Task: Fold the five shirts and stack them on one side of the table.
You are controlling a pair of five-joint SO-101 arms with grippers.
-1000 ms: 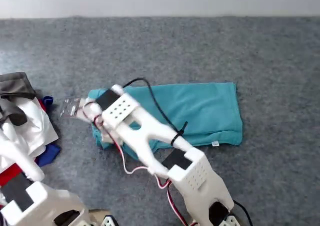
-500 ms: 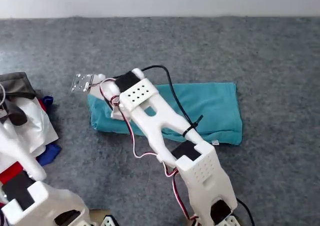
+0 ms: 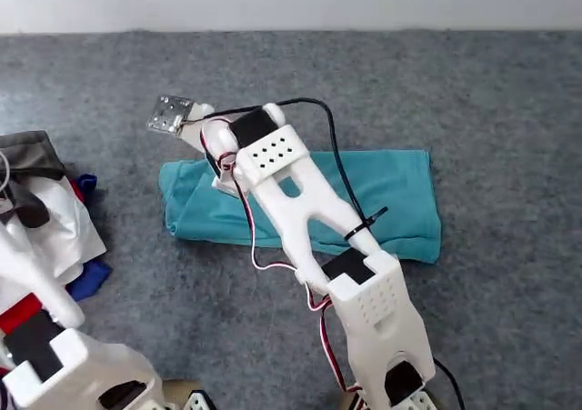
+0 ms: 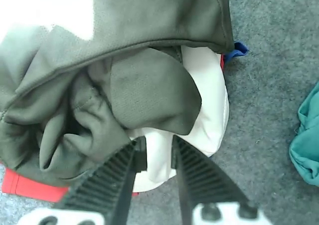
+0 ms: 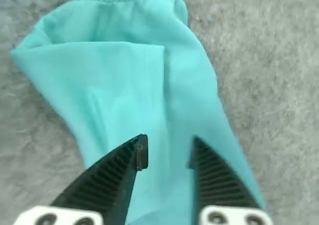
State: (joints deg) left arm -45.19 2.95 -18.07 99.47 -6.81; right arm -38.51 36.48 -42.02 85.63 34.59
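**Right tool lifts off the teal shirt; four shirts still wait in a heap**

High view: A pale wall (image 3: 291,1) runs across the top of the frame, above a grey carpet-like worktop (image 3: 491,92). The right tool (image 3: 173,116) has swung in the last second from low over the near-left end of the teal shirt (image 3: 391,196) up to above the upper edge of that shirt's left part. The flap that hung down at the shirt's lower left is gone, and the shirt now lies as a flat band across the middle of the frame. This fold looks finished, though the band probably needs folding once more before stacking. The right arm (image 3: 309,219) lies diagonally over the shirt. At the left edge of the frame sits the pile of unfolded shirts (image 3: 45,219), with the left arm (image 3: 36,337) over it, unmoved.

Left wrist view: The left tool (image 4: 155,152) hangs close over the pile, its jaws a little apart with white cloth showing between them; I cannot tell whether they touch it. A dark grey shirt (image 4: 124,35) lies crumpled on a white shirt (image 4: 209,110), with a red shirt (image 4: 20,185) and a blue shirt (image 4: 238,49) peeking out beneath. The tangle may make it hard to pick out one shirt.

Right wrist view: The right tool's jaws are parted and hold nothing above the teal shirt's folded end.
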